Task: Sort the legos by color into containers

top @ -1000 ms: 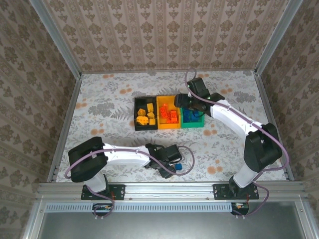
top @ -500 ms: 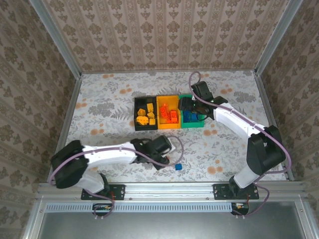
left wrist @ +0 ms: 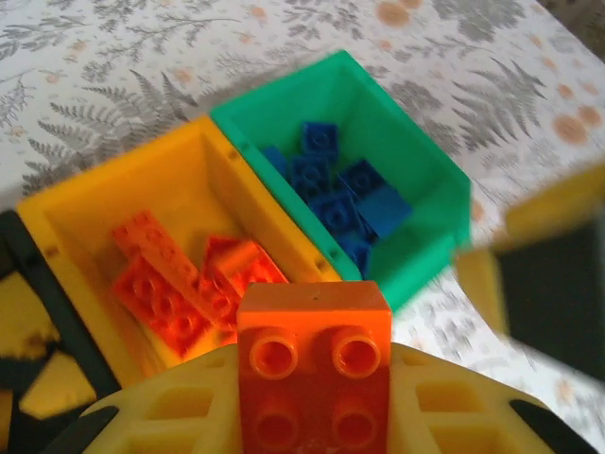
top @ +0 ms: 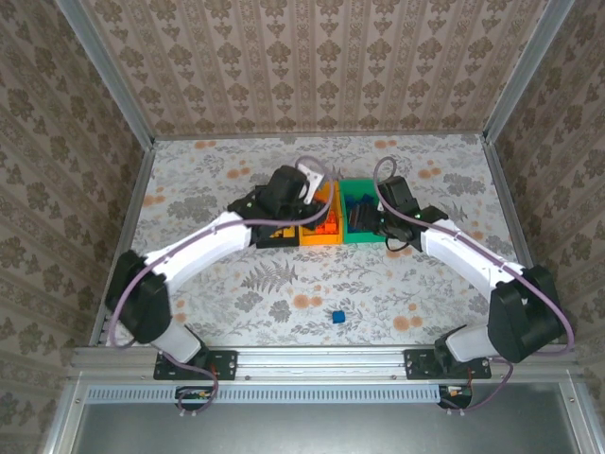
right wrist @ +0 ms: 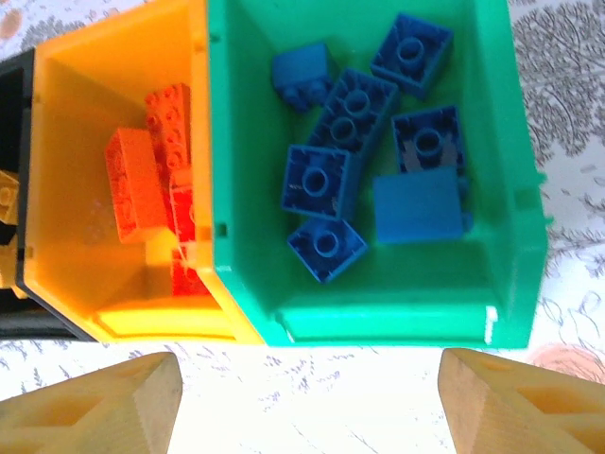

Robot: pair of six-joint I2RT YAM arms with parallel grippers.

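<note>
Left gripper (top: pixel 301 202), seen from above, hung over the seam between the black bin (top: pixel 265 238) and the orange bin (top: pixel 321 239), while the right gripper (top: pixel 363 214) hovered over the green bin (top: pixel 365 237) at the right end of the row. One blue brick (top: pixel 336 316) lay alone on the table (top: pixel 208 180), well apart from the bins and nearer the arm bases. From the left wrist, the left gripper (left wrist: pixel 313 421) was clamped narrowly on an orange-red brick (left wrist: pixel 314 331), with four studs in a square facing the camera, so no long axis could be told. Beyond it the orange bin (left wrist: pixel 85 203) held orange-red bricks (left wrist: pixel 180 279), most lying slantwise, and the green bin (left wrist: pixel 421 165) held blue bricks (left wrist: pixel 331 184). From the right wrist, the right gripper (right wrist: pixel 312 411) stood wide and held nothing, its fingers (right wrist: pixel 104 407) just outside the near wall of the green bin (right wrist: pixel 378 326). Its blue bricks (right wrist: pixel 352 113) lay mostly hollow underside up, the longest one running diagonally. Orange-red bricks (right wrist: pixel 151 175) lay lengthwise in the orange bin (right wrist: pixel 95 71).
</note>
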